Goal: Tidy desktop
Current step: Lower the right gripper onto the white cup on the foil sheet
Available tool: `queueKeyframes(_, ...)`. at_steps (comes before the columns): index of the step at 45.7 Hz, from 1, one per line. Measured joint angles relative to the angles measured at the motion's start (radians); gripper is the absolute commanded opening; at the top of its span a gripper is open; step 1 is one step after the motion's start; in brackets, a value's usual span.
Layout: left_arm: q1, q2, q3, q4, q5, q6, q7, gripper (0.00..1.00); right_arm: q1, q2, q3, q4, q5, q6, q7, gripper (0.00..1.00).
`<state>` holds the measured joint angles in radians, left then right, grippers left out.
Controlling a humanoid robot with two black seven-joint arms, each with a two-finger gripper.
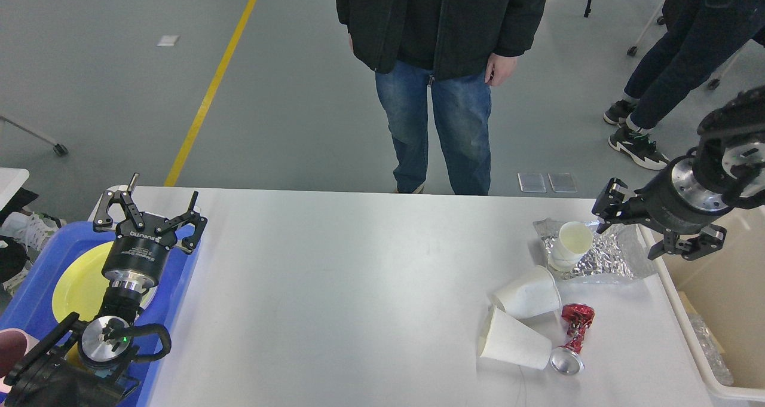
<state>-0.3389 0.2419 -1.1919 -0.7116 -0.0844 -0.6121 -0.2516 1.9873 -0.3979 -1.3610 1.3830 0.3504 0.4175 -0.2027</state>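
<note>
One head camera looks forward and down across the desktop (334,287).

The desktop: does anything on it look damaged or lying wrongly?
Yes. On the desktop, near its right end, two white paper cups lie tipped on their sides, and beside them a red can is crushed flat.
</note>
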Motion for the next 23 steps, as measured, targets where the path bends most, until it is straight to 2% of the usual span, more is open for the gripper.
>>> queueKeyframes(11,0.001,0.000,0.000,0.000,0.000,-0.001,0.000,0.96,-0.317,-0.059,0.060,-0.290,0.320,-0.020,0.000,0.80)
queueKeyframes(23,0.001,0.000,0.000,0.000,0.000,-0.002,0.000,0.96,-0.624,-0.063,0.257,-0.572,0.434,-0.025,0.000,0.76)
